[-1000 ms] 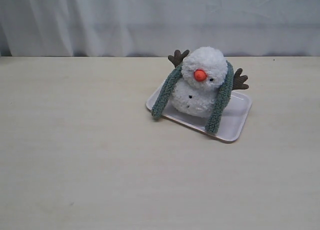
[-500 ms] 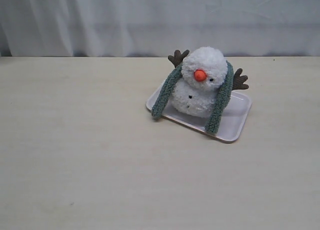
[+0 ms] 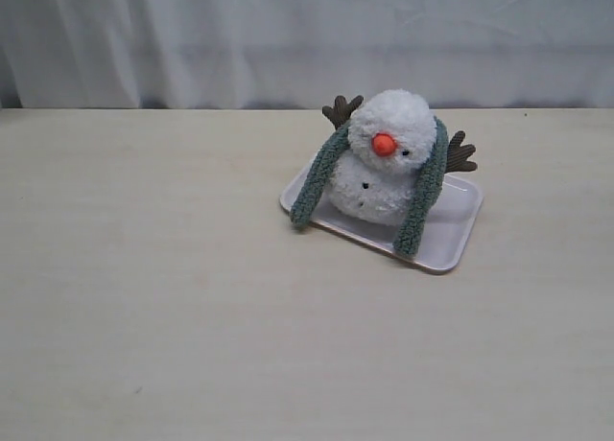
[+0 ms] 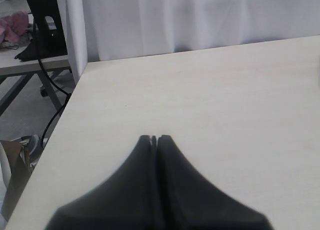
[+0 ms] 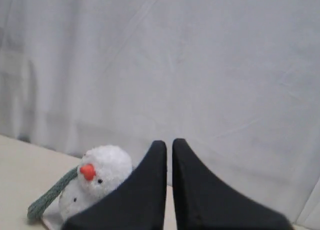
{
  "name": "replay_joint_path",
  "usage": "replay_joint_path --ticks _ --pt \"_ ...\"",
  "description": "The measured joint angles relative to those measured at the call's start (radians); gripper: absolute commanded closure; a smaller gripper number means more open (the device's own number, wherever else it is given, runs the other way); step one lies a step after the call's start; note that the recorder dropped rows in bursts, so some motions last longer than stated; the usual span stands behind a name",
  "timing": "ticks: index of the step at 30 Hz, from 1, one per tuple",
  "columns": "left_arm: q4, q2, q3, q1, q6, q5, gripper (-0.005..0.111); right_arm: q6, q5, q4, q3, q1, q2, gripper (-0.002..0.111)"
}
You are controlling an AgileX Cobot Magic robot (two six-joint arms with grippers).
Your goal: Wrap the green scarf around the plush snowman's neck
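The left end effector (image 4: 154, 138) and right end effector (image 5: 169, 143), smooth black wedges, are pressed together, empty. The fluffy plush snowman (image 3: 382, 168) sits on a white tray (image 3: 459, 220) right of centre on the pale woodgrain tabletop (image 3: 144, 268). The ribbed green scarf (image 3: 423, 197) hangs down both sides of it.

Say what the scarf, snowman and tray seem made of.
Green scarf: soft nubbly knit or fleece, matte, fuzzy-edged. Plush snowman: fluffy white pile fabric, likely stuffed, judging by its rounded shape. Tray: probably smooth pale plastic, with a slight sheen and raised rim.
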Motion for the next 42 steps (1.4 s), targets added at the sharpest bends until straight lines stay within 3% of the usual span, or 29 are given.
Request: replay_joint_path --ticks 10,19,29,42 --pt "0.000 0.000 0.000 0.000 0.000 0.000 0.107 -0.022 -0.104 0.100 0.301 0.000 0.000 0.104" --pt "0.000 0.000 0.000 0.000 0.000 0.000 0.107 0.019 -0.102 0.167 0.309 -0.059 0.000 0.104" --pt "0.000 0.000 0.000 0.000 0.000 0.000 0.107 0.040 -0.027 0.178 0.309 -0.270 0.000 0.104" --pt "0.000 0.000 0.000 -0.010 0.000 0.000 0.107 0.056 0.079 0.182 0.309 -0.302 0.000 0.104"
